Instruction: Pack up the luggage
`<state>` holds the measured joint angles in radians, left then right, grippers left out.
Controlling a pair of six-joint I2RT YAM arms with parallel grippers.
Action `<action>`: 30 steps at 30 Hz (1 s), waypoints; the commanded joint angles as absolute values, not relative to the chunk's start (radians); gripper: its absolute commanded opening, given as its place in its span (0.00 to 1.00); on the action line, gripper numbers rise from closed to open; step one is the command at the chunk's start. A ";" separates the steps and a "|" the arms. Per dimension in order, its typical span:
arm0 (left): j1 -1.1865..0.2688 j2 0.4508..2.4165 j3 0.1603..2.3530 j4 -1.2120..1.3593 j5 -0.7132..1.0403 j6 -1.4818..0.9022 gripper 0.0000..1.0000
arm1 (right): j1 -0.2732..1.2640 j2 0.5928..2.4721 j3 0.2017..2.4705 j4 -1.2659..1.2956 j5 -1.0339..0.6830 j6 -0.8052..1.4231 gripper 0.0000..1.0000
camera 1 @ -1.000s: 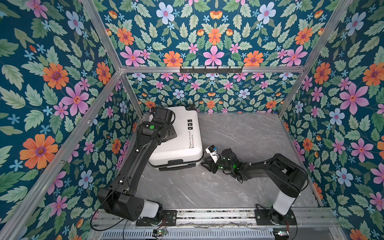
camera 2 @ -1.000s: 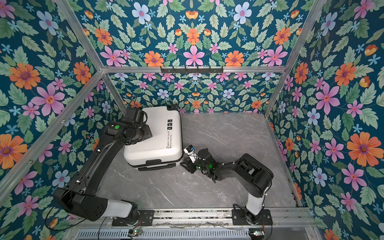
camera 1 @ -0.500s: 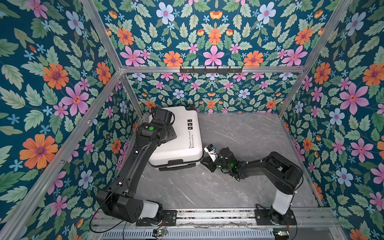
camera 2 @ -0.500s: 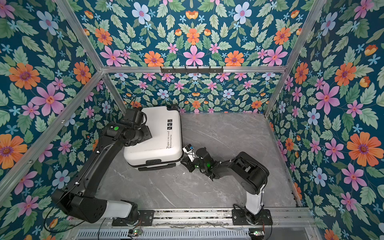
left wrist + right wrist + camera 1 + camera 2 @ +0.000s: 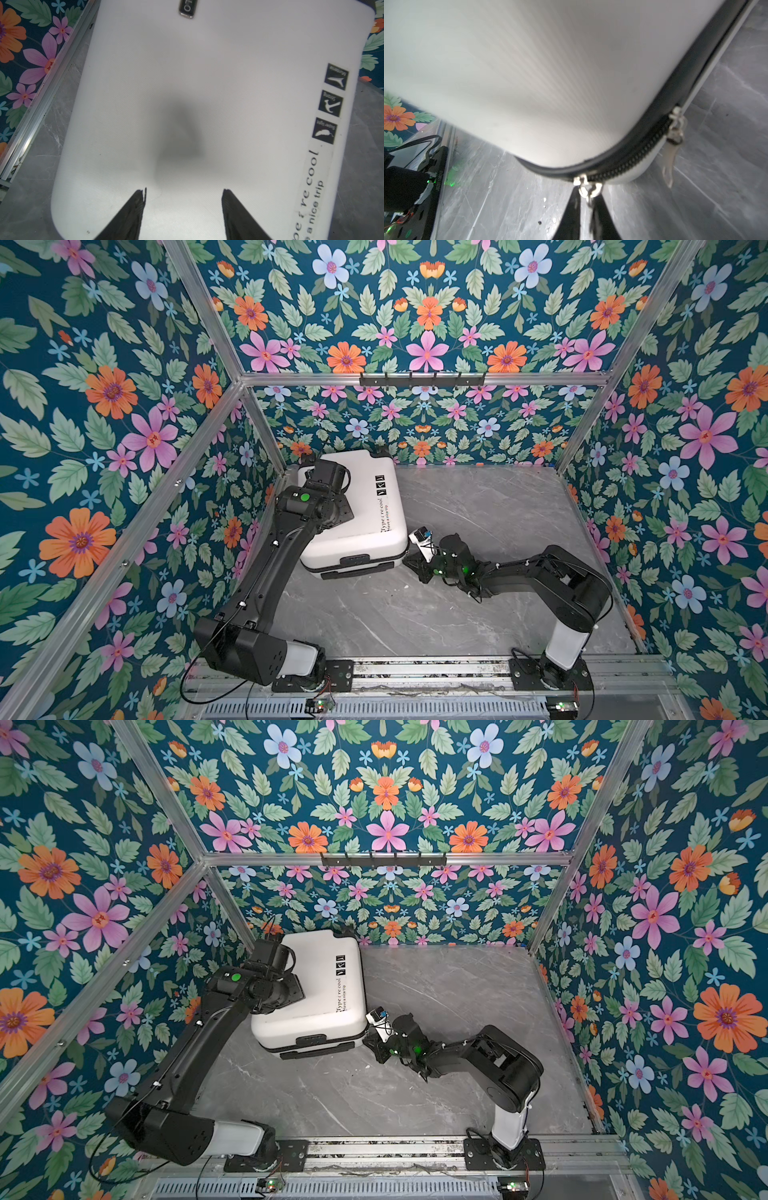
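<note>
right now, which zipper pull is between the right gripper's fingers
The pull at the luggage corner, pinched by the right gripper; the other pull hangs free.

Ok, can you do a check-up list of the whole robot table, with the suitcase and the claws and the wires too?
Surface: grey marble table.
Job's things: white luggage lies flat, lid down, in the back left corner.
Clutter: tiny white specks on the table by the case's near corner.
Grippers: left gripper open over the lid, holding nothing; right gripper shut on a zipper pull; a second pull hangs loose.
Cables: black cable by the front rail, away from the luggage.
Surroundings: flowered walls, metal frame, black hook rack with nothing hanging.
</note>
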<state>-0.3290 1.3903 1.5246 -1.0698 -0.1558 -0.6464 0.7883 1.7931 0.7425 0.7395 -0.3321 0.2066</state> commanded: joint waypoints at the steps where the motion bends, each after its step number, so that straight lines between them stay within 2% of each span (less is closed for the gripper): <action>1: -0.328 1.391 1.523 -1.045 -0.152 -0.635 0.63 | 0.788 1.782 0.738 0.770 -0.306 0.200 0.24; 4: -0.328 1.394 1.522 -1.040 -0.148 -0.635 0.63 | 0.788 1.778 0.738 0.776 -0.293 0.199 0.27; 8: -0.328 1.395 1.520 -1.039 -0.143 -0.637 0.63 | 0.788 1.782 0.749 0.779 -0.290 0.202 0.26; 12: -0.328 1.389 1.518 -1.043 -0.146 -0.638 0.63 | 0.788 1.793 0.764 0.773 -0.286 0.203 0.17; 16: -0.330 1.390 1.522 -1.049 -0.149 -0.638 0.62 | 0.778 1.801 0.773 0.772 -0.284 0.220 0.01; 21: -0.332 1.368 1.503 -1.071 -0.128 -0.667 0.62 | 0.766 1.797 0.774 0.780 -0.293 0.243 0.00; 25: -0.332 1.160 1.316 -0.949 -0.051 -0.874 0.61 | 0.765 1.780 0.779 0.763 -0.292 0.241 0.00; 27: -0.337 1.030 1.185 -0.833 0.043 -1.042 0.56 | 0.765 1.772 0.780 0.761 -0.292 0.242 0.00; 29: -0.388 0.884 0.999 -0.681 0.095 -1.278 0.52 | 0.765 1.767 0.781 0.759 -0.290 0.242 0.00; 30: -0.447 0.819 0.928 -0.618 0.060 -1.384 0.51 | 0.765 1.764 0.781 0.758 -0.289 0.240 0.00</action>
<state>-0.3801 0.9234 1.0557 -0.8299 -0.0074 -1.0374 0.7673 1.7790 0.7712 0.6979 -0.3038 0.2367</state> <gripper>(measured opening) 0.521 0.051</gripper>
